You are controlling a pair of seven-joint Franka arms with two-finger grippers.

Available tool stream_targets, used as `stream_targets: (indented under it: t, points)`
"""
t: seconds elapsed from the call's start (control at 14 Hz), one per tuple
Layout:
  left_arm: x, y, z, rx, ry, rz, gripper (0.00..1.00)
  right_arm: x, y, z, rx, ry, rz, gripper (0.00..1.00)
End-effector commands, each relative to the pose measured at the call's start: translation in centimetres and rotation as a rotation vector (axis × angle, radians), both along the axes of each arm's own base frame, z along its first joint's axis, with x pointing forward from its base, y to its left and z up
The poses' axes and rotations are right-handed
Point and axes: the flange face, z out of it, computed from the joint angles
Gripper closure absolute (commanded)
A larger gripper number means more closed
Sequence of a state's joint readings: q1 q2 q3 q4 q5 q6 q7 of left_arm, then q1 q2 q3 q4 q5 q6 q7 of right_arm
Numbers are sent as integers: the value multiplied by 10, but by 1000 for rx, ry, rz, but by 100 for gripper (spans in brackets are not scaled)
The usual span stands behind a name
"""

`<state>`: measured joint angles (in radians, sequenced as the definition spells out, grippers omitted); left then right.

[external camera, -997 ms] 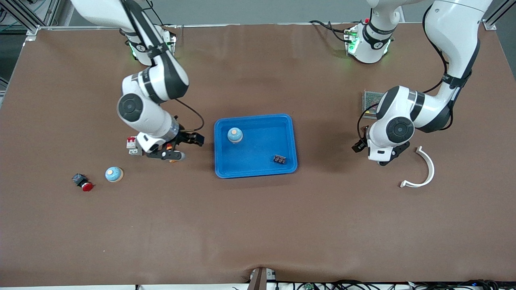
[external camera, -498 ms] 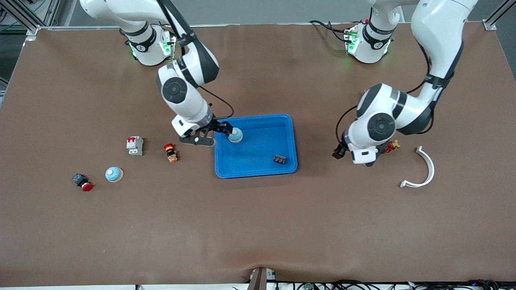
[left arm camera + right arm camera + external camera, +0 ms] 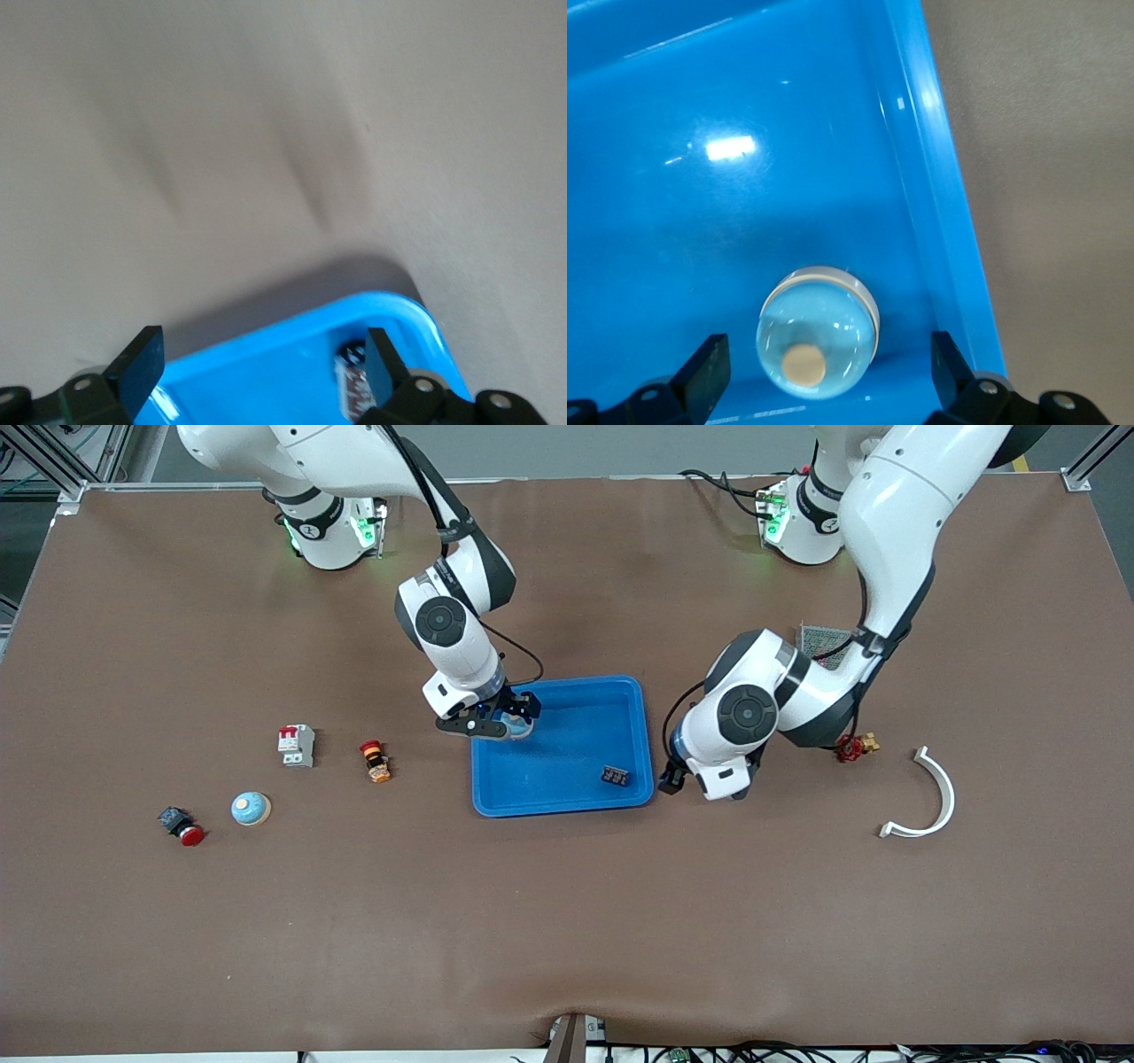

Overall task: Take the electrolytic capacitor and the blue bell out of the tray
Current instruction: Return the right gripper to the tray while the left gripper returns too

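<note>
— Where's the bell (image 3: 818, 332)?
— In the blue tray (image 3: 576, 779), between the right gripper's (image 3: 824, 376) wide-open jaws, untouched.
— And the capacitor (image 3: 353, 388)?
— In the tray's corner, just inside one finger (image 3: 383, 363) of the left gripper (image 3: 261, 367), whose jaws are spread and hold nothing.

Right arm: reaches out from its base, wrist bent downward.
Right gripper (image 3: 501, 724): low, fingers (image 3: 709, 367) spread wide.
Left arm: elbow high, forearm angled downward.
Left gripper (image 3: 263, 359): fingers apart, gripping nothing.
</note>
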<state>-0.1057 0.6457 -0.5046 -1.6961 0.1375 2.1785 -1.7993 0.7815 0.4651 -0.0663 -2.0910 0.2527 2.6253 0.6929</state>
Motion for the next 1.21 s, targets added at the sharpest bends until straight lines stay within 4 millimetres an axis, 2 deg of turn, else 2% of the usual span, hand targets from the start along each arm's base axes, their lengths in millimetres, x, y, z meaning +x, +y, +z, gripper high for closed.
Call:
stream_targets:
  t: [0.0, 0.21, 0.57, 0.93, 1.14]
  points:
    - [0, -29, -5, -27, -17, 48, 0, 1, 0, -11, -10, -5, -34, 0]
    - [-6, -51, -13, -61, -56, 125, 14, 8, 6, -19, -12, -2, -72, 0]
    - [-14, -71, -32, -47, -84, 148, 23, 14, 14, -16, -4, -2, -117, 0]
    - [-9, -82, -47, -53, -87, 172, 28, -9, 37, -22, -14, 4, -85, 0]
    - [-12, -83, -57, -43, -85, 167, 32, -13, 39, -23, -30, -6, -59, 3]
